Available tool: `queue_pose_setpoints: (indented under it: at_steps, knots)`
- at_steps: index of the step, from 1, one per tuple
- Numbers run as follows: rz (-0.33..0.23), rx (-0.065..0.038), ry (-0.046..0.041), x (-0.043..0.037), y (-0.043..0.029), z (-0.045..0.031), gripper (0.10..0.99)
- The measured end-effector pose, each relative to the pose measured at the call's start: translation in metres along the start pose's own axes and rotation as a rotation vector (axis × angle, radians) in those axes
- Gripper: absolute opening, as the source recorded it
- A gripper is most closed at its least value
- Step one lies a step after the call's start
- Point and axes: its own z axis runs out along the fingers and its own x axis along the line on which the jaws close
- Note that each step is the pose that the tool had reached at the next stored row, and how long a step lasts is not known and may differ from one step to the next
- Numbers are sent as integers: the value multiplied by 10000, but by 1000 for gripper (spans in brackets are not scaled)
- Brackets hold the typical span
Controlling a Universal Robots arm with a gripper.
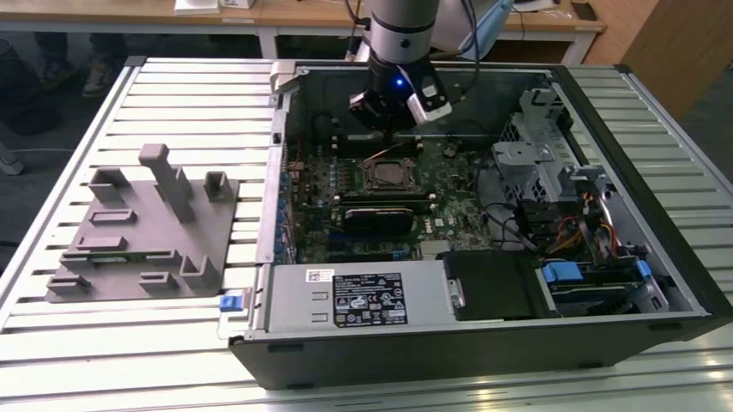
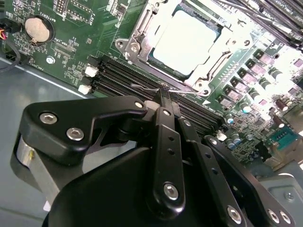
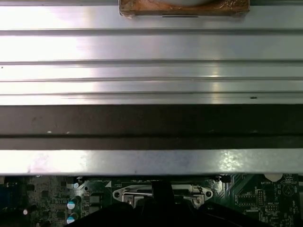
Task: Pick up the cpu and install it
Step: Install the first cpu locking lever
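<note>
Cpu: you see the cpu [image 2: 186, 41] lying flat inside the socket frame [image 2: 142, 35], pale silvery top facing up; in the exterior view it [image 1: 390, 175] sits near the middle of the motherboard [image 1: 452, 184].
Socket frame: its metal surround encloses the chip on all sides, and the black memory slots [image 2: 123, 78] run just beside it.
Gripper: your gripper [image 2: 163, 92] has its two black fingers pressed together with nothing between them, tips just beside the frame's edge and over the thin wire lever [image 2: 144, 87].
Arm: in the exterior view the gripper [image 1: 392, 129] hangs inside the open computer case [image 1: 481, 343], just behind the socket.
Surroundings: the case lies on a slatted metal table [image 1: 172, 94]; a grey parts fixture [image 1: 143, 227] rests on the exterior view's left, close beside the case.
</note>
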Motion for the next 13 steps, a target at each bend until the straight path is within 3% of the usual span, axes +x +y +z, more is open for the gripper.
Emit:
queue_pose_setpoints:
  at_steps: [13]
  knots:
    - [26,-3,-4,-41,31,52,106]
